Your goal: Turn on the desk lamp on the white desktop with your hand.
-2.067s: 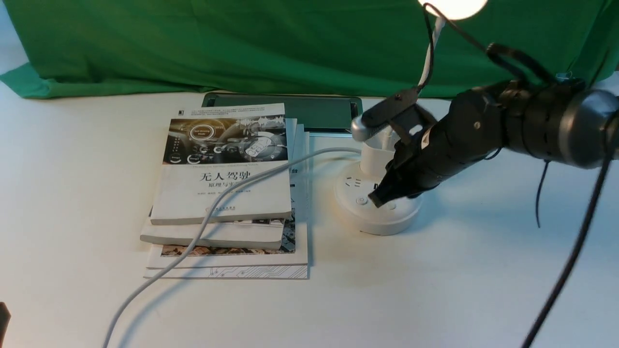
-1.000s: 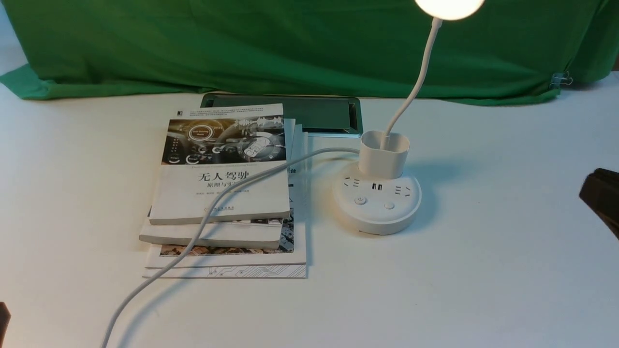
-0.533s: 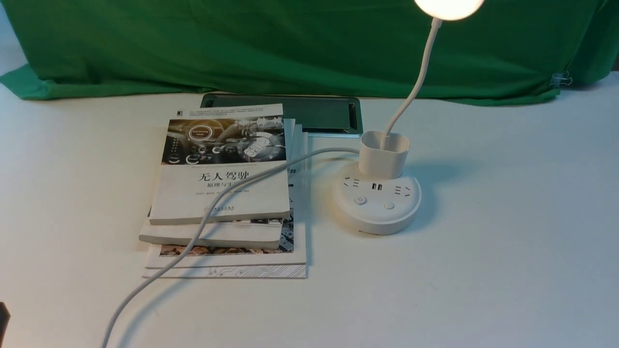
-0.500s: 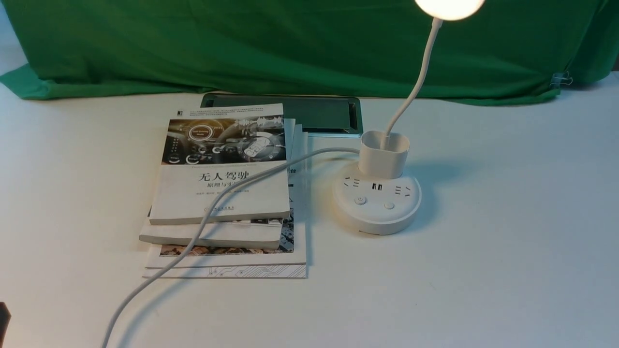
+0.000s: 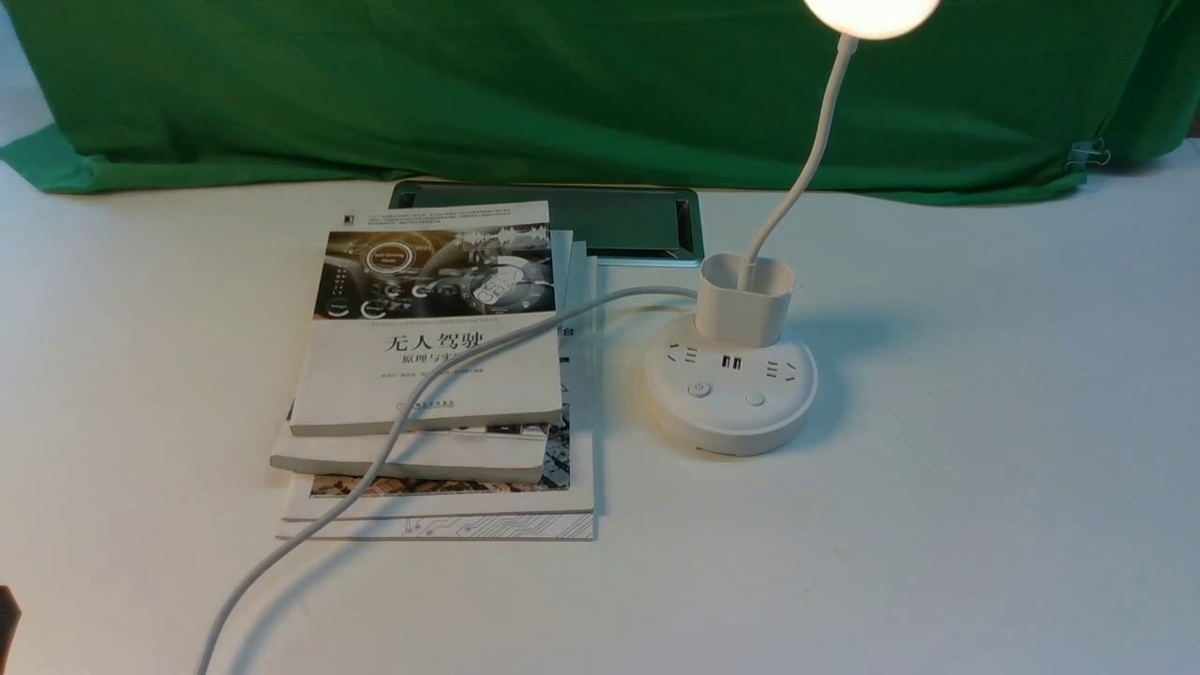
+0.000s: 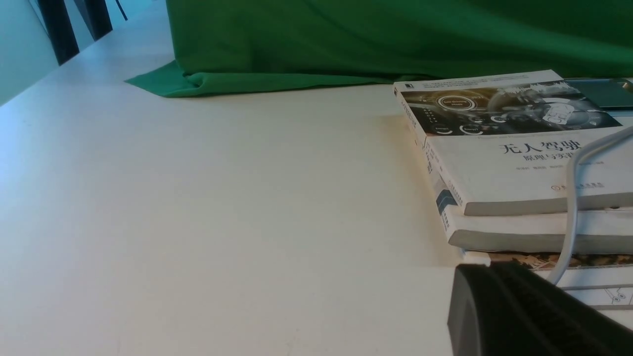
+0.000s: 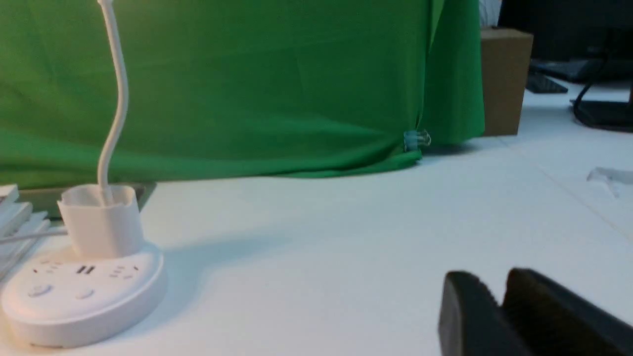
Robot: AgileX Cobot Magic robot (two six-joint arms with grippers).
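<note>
The desk lamp [image 5: 730, 398] stands on the white desktop [image 5: 984, 450], right of the books. Its round head [image 5: 872, 14] glows at the top edge. Its puck base also shows in the right wrist view [image 7: 81, 296], with two buttons, sockets and the cup holder. My right gripper [image 7: 499, 289] is part open and empty, low over the desktop, well to the right of the lamp and out of the front view. My left gripper [image 6: 482, 269] is shut and empty, low by the near corner of the books; only a dark sliver [image 5: 6, 619] shows in the front view.
A stack of books [image 5: 436, 375] lies left of the lamp, with the white cable [image 5: 394, 427] trailing over it toward the near edge. A dark tablet [image 5: 600, 220] lies behind. Green cloth [image 5: 525, 84] covers the back. A cardboard box [image 7: 504, 81] stands far right.
My right arm has left the lamp's base and withdrawn to the right, out of the front view. The lamp head glows throughout. Nothing on the desktop has moved in the last half second.
</note>
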